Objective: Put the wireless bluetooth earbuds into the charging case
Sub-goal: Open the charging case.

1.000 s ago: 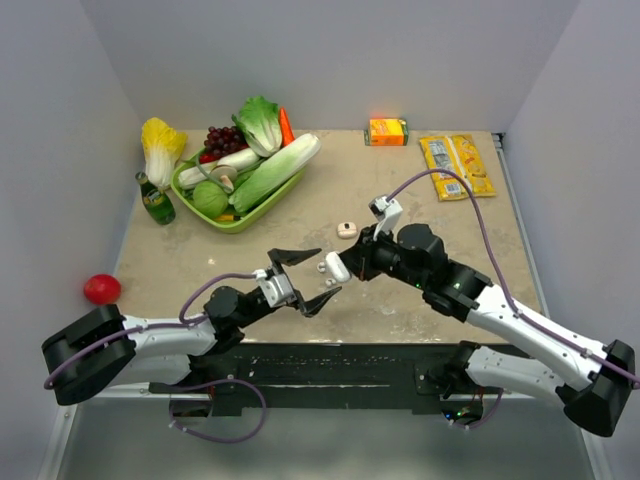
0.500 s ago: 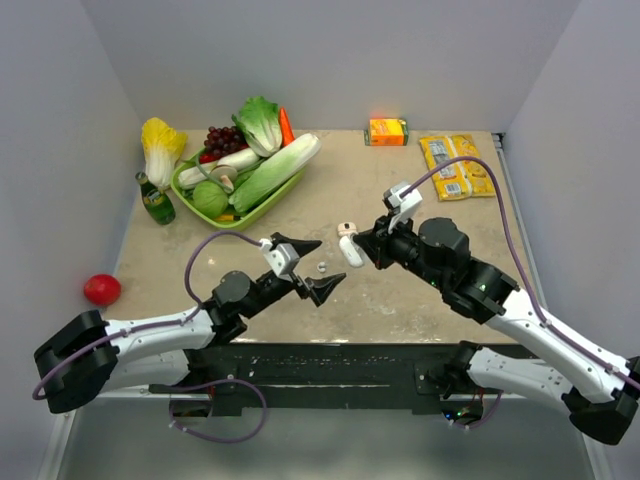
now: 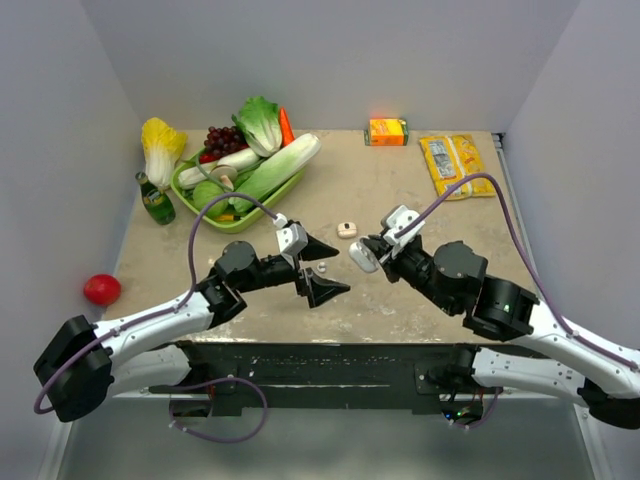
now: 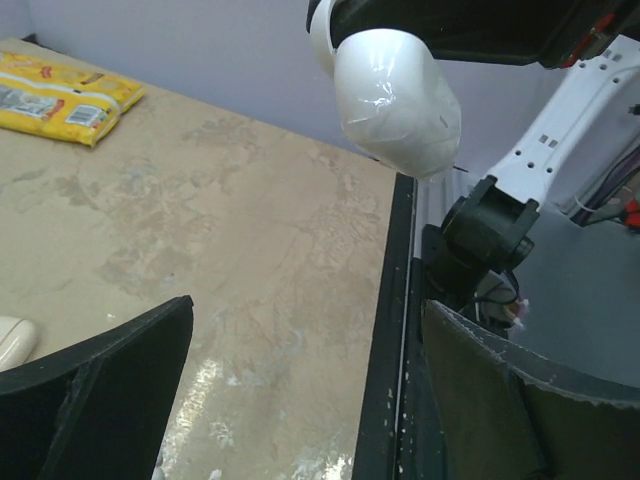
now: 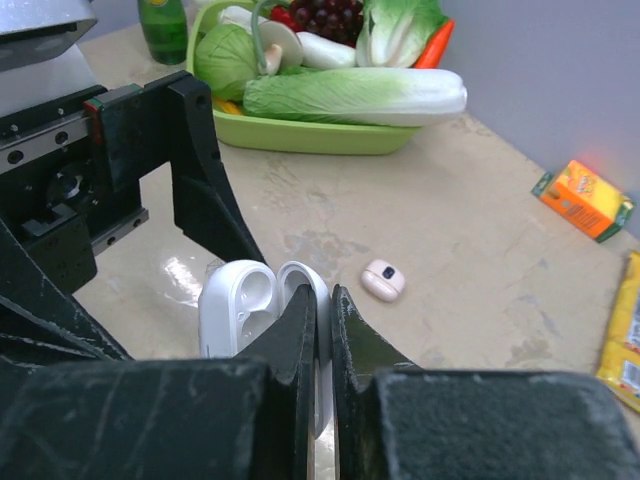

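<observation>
The white charging case [image 3: 363, 255] hangs open above the table, and my right gripper [image 3: 374, 250] is shut on its lid. In the right wrist view the case [image 5: 240, 305] shows its two hollow wells beside the shut fingers [image 5: 300, 330] of that gripper [image 5: 324, 297]. One small white earbud [image 3: 322, 268] lies on the table between the wide-open fingers of my left gripper [image 3: 326, 268]. A small, closed cream-pink case [image 3: 347, 229] rests farther back; it also shows past the white case. From the left wrist, the case [image 4: 395, 95] hovers above my open left gripper [image 4: 305, 320].
A green tray [image 3: 240, 222] of vegetables stands at the back left, with a green bottle [image 3: 155, 200] beside it. A red ball [image 3: 101, 289] lies at the left edge. An orange carton [image 3: 388, 131] and a yellow packet [image 3: 457, 165] sit at the back right.
My left gripper has opened wider and moved up and to the right, now straddling the white earbud. My right gripper has carried the case to the right and slightly back.
</observation>
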`<control>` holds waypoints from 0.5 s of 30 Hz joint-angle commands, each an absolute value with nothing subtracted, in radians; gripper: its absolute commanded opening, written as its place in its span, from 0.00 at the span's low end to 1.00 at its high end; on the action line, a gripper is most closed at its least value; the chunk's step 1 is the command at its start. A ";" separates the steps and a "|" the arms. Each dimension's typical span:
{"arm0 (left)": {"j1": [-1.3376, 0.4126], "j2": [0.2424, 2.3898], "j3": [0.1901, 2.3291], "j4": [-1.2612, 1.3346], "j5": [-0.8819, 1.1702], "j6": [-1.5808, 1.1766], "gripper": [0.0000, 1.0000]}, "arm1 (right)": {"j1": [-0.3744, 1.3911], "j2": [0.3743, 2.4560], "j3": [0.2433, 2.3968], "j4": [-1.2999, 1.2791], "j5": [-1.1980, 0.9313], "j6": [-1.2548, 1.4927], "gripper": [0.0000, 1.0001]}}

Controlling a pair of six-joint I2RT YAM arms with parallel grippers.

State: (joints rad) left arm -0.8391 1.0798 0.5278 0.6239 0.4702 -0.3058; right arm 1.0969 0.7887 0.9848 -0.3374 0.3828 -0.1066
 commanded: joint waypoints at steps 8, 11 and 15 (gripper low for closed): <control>-0.805 1.114 0.666 0.617 0.630 -0.330 1.00 | 1.339 0.883 1.019 -0.313 0.761 -0.242 0.00; -0.805 1.135 0.692 0.614 0.637 -0.321 1.00 | 1.347 0.903 1.022 -0.307 0.775 -0.241 0.00; -0.804 1.147 0.684 0.624 0.649 -0.313 0.97 | 1.350 0.910 1.019 -0.296 0.784 -0.245 0.00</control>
State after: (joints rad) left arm -0.8116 1.1355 0.6552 0.6033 0.6109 -0.3214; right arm 1.3426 0.9146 0.9852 -0.3439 0.7181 -0.2260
